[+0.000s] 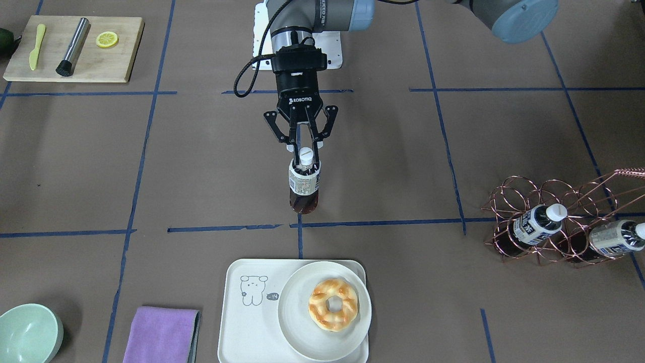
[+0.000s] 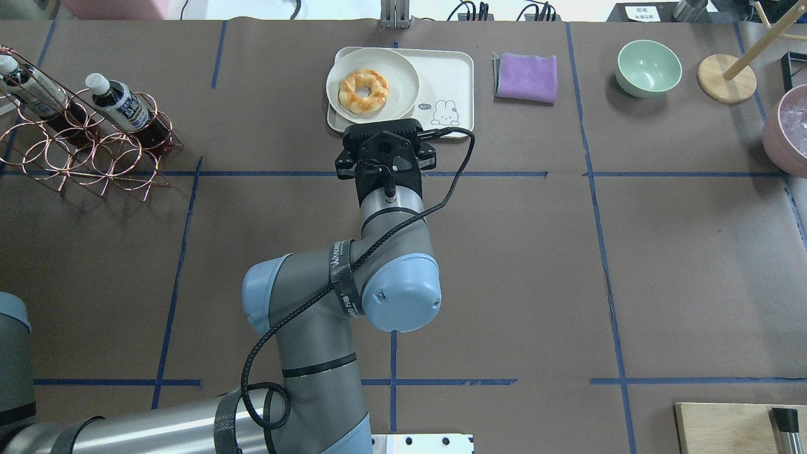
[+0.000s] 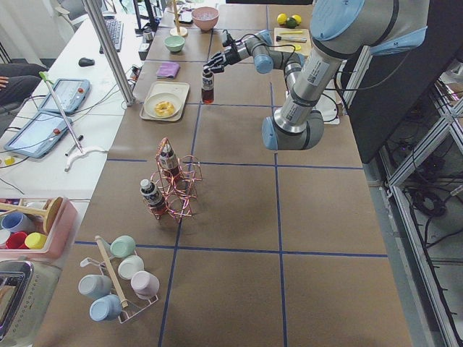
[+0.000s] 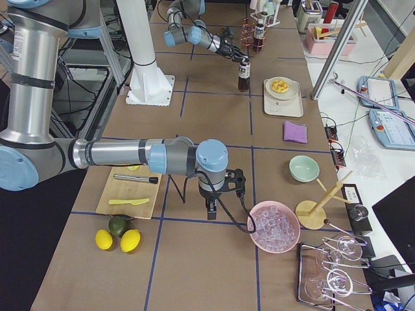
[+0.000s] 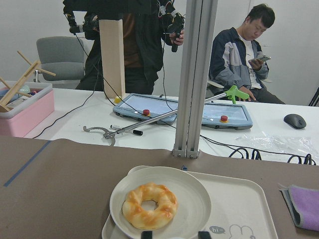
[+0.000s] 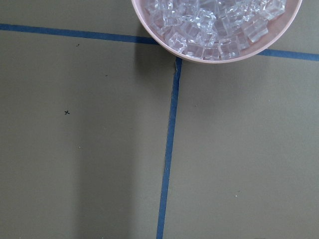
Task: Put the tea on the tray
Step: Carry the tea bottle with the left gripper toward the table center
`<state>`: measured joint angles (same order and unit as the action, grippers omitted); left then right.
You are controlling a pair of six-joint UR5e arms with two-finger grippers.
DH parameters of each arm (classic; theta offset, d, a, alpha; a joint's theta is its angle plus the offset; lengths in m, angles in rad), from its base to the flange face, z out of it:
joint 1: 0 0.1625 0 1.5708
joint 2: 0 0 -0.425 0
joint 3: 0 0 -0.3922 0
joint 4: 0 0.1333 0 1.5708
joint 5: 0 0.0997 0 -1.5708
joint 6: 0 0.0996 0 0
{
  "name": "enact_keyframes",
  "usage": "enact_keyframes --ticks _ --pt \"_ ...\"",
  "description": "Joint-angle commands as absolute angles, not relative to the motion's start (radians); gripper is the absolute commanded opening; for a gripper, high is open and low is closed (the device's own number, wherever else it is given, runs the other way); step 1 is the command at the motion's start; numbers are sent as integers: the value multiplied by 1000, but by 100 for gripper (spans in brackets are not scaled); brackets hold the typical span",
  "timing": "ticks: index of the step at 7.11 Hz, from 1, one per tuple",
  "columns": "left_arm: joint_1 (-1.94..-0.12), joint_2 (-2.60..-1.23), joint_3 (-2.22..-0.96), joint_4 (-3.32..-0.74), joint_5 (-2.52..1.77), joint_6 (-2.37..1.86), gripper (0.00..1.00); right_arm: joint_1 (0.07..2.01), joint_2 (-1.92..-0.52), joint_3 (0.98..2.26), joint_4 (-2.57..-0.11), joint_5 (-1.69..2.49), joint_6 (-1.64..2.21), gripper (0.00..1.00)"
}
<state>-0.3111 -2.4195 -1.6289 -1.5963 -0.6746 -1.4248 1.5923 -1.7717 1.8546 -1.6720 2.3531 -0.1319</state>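
The tea (image 1: 304, 184), a small clear bottle of dark brown liquid with a white cap, hangs upright in my left gripper (image 1: 303, 151), which is shut on its neck. It sits over the brown table at a tape crossing, short of the tray (image 1: 252, 312). I cannot tell whether its base touches the table. The cream tray with a line-drawn bear carries a round plate (image 1: 302, 333) with a donut (image 1: 333, 304). In the left wrist view the tray (image 5: 244, 209) lies just ahead. My right gripper (image 4: 212, 206) hovers beside a pink bowl, and it is open.
A copper wire rack (image 1: 554, 222) holds two more bottles. A purple cloth (image 1: 161, 335) and a green bowl (image 1: 27, 333) lie beside the tray. A wooden cutting board (image 1: 75, 48) sits far off. The pink bowl of ice (image 6: 217, 25) is beside the right wrist.
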Motion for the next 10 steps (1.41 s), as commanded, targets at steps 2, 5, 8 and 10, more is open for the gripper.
enact_keyframes --ticks 2,5,8,10 --pt "-296 -2421 -1605 -1598 -670 -1425 9 1592 -1772 1853 -1672 2353 -132 100" --pt "-287 -2421 -1603 -1606 -672 -1424 71 1592 -1772 1851 -1672 2353 -132 100" --pt "-290 -2411 -1664 -1606 -676 -1411 100 1592 -1770 1852 -1672 2353 -132 100" --pt "-291 -2326 -1904 -1595 -690 -1335 100 1592 -1770 1851 -1672 2353 -133 100"
